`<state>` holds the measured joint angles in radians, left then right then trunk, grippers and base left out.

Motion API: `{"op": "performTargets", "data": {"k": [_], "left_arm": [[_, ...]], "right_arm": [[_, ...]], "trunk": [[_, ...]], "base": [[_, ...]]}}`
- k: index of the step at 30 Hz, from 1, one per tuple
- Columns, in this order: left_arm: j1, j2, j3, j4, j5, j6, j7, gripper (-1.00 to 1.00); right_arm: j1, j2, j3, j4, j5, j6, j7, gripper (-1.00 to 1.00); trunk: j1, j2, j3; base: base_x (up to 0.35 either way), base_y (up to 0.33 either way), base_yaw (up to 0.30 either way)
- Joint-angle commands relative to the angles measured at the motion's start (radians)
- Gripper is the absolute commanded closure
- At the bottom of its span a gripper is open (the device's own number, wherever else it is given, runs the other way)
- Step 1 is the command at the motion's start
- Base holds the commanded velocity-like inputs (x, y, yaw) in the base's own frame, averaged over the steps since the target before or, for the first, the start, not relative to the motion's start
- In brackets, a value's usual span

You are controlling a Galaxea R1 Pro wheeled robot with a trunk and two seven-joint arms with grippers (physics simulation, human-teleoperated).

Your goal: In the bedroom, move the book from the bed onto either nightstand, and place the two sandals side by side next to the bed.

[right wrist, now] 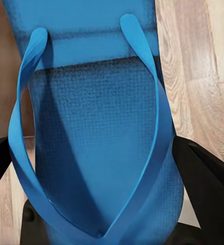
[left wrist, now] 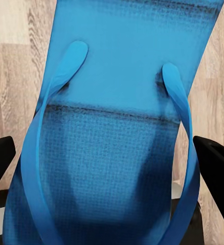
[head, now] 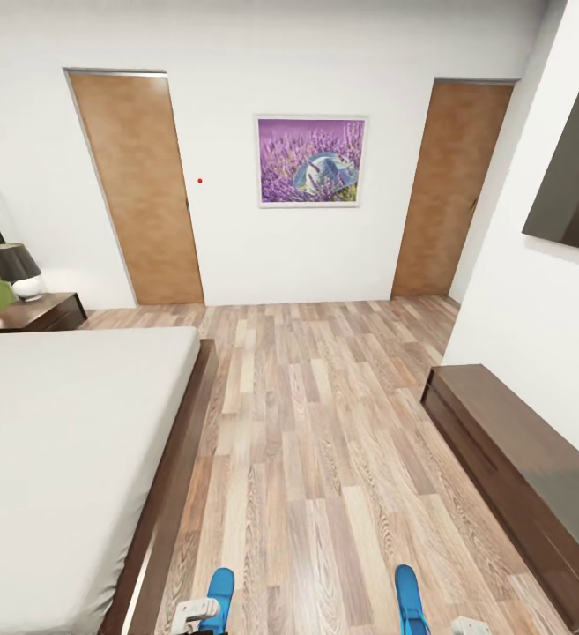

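From the head camera I look down the bedroom: the wood floor [head: 324,441] runs away to a white far wall with two brown doors [head: 139,190] and a purple flower picture [head: 311,161] hung between them. The bed [head: 69,441] fills the near left, its grey mattress bare where I can see it, the dark frame along its right edge. At the far left, beyond the bed, stands a nightstand [head: 38,313] with a dark-shaded lamp [head: 18,269] on it. A long low dark bench [head: 518,476] runs along the right wall, with a dark panel [head: 575,168] mounted on the wall above it. At the bottom edge I see both sandals: the left sandal [head: 219,593] held up just right of the bed frame, with the left gripper [head: 196,610] at its near end, and the right sandal [head: 408,600] well apart to the right, with the right gripper [head: 470,626] barely peeking in beside it. I cannot spot the book here.

In the left wrist camera the left sandal [left wrist: 127,127] lies between the black fingers [left wrist: 217,168], straps facing me, the fingers closed in against its edges, floor behind it.

In the right wrist camera the right sandal [right wrist: 99,138] sits the same way, the dark fingers [right wrist: 206,178] pressed on either side of its sole, gripping it over the floor.
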<state>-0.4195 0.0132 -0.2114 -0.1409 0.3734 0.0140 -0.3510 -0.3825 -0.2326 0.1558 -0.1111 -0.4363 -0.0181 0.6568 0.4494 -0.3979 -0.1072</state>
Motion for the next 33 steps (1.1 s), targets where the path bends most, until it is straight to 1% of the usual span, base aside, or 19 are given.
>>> {"op": "performTargets", "data": {"k": [1,9,23,27,33], "left_arm": [[-0.001,0.001,-0.008,0.000,0.010,0.001,-0.002,1.00],[-0.001,0.001,-0.008,0.000,0.010,0.001,-0.002,1.00],[-0.001,0.001,-0.008,0.000,0.010,0.001,-0.002,1.00],[-0.001,0.000,-0.008,0.000,0.010,0.002,-0.003,1.00],[-0.001,-0.004,-0.008,0.000,0.010,0.003,-0.002,1.00]], "right_arm": [[-0.001,-0.001,0.008,0.001,-0.009,-0.002,0.003,1.00],[-0.001,-0.001,0.008,0.001,-0.009,-0.002,0.002,1.00],[-0.001,-0.001,0.007,0.001,-0.009,-0.002,0.000,1.00],[-0.001,-0.001,0.007,0.001,-0.009,-0.002,-0.001,1.00],[-0.001,-0.001,0.007,0.001,-0.009,-0.003,0.000,1.00]], "trunk": [[0.001,-0.002,-0.002],[0.001,-0.002,-0.001],[0.001,-0.002,0.017],[0.001,-0.002,0.017],[0.001,-0.002,0.017]], "base": [[0.000,0.000,0.004],[0.000,0.000,0.000],[0.002,0.000,0.000],[0.206,0.000,0.000],[0.310,0.000,0.000]]}}
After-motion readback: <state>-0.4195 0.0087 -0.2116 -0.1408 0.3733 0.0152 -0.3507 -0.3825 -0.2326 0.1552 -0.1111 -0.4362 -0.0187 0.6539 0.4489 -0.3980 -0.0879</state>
